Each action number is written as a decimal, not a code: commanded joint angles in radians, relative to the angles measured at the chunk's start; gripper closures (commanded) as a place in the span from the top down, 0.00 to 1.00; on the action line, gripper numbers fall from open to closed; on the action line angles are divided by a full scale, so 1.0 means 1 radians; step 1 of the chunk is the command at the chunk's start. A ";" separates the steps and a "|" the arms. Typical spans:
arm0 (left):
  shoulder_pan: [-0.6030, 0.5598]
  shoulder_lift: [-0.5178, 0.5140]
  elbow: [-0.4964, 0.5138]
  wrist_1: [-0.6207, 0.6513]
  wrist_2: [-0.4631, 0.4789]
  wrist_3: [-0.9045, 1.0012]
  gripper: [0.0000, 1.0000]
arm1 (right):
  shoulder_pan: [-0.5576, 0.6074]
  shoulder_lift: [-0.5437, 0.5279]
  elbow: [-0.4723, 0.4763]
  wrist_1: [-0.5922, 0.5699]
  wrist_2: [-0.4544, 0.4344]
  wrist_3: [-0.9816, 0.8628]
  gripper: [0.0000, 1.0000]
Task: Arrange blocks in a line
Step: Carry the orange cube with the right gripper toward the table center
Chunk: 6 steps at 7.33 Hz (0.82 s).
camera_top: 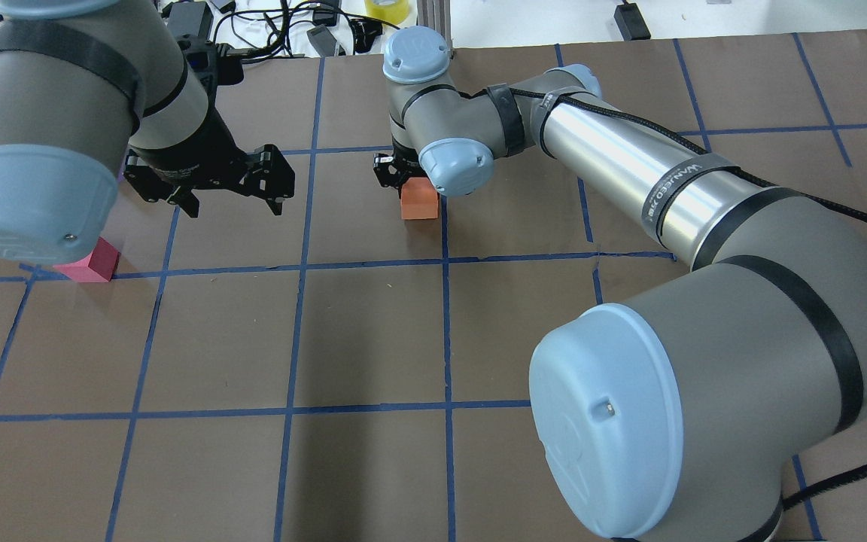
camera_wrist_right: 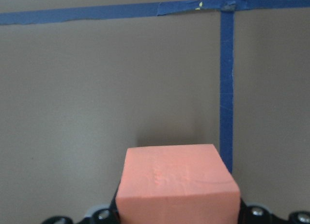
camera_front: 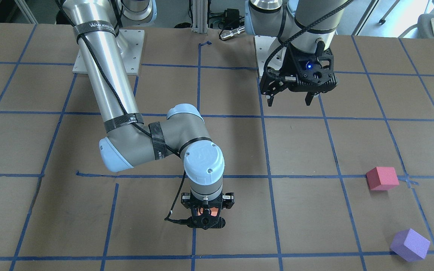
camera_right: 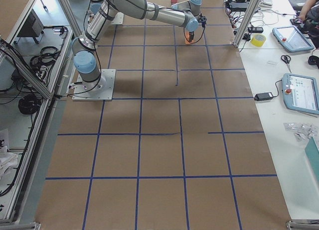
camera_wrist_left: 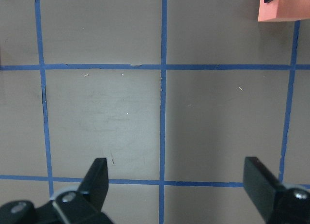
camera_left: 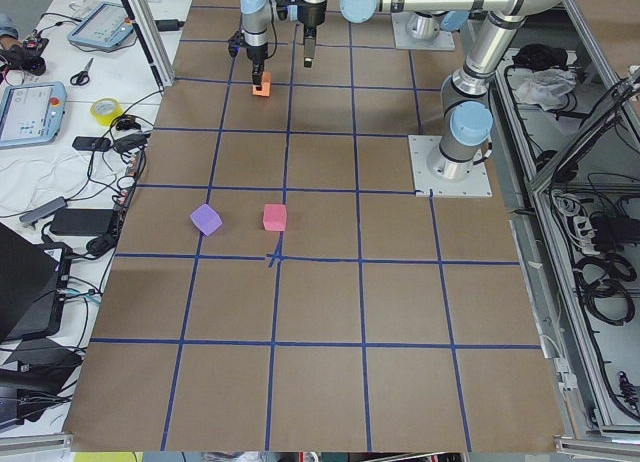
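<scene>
Left end effector (camera_front: 289, 101): nearest the robot's base, hanging above the bench (camera_front: 300, 150) with nothing in it. Its two fingers (camera_wrist_left: 99, 173) stand wide apart, and the left wrist view shows only bare brown surface and blue tape lines (camera_front: 262, 146) between them.

Reddish-pink block (camera_front: 382, 178): further out on the robot's left side, resting flat on the bench just beside a crossing of the tape lines. It is well apart from both end effectors. In the overhead view the left arm's wrist partly covers it.

Right end effector (camera_front: 205, 216): reaches out to about the middle of the bench's width and points straight down. It is closed in on the orange block, which fills the gap between the jaws in the right wrist view.

Orange block (camera_top: 419, 202): gripped, upright and square to the grid, just beside one tape line. Whether its underside touches the bench or hangs slightly above it cannot be told.

Purple block (camera_front: 410, 244): farthest from the robot, on the left side beyond the reddish-pink block and near it. It sits on the bench turned at an angle to the grid, close to a tape line.
</scene>
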 commanded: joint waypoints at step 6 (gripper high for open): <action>0.015 -0.022 0.000 0.015 -0.009 0.000 1.00 | -0.006 -0.135 0.015 0.109 -0.005 0.027 1.00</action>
